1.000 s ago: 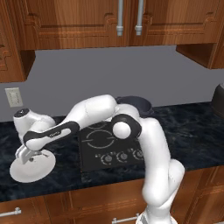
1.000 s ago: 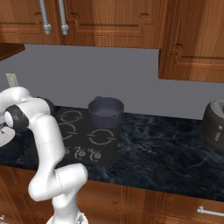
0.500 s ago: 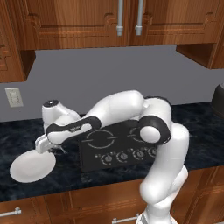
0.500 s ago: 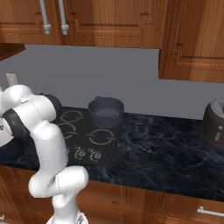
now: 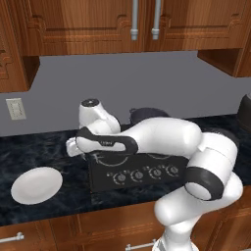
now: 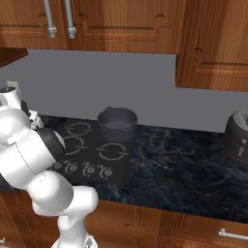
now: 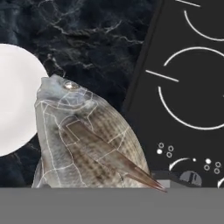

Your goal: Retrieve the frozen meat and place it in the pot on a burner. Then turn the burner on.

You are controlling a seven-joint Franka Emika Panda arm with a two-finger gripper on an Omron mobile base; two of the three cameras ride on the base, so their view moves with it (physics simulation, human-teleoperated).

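Over the cooktop's left edge — gripper [image 5: 73,147] clamped on the frozen meat [image 7: 83,144].
Fish hangs above dark counter [image 7: 87,30], between white plate [image 5: 37,185] and cooktop [image 7: 183,87]; pot [image 6: 117,124] on far right burner.

Two base views over the same cooktop [image 5: 132,171] from opposite sides; hand view close above it.

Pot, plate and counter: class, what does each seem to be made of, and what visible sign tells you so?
Pot: likely metal, matte dark blue-grey, thin straight wall with small side handles.
Plate: probably glazed ceramic, plain smooth white, though plastic would look alike.
Counter: looks like polished dark stone, with pale marble-like veins through it.
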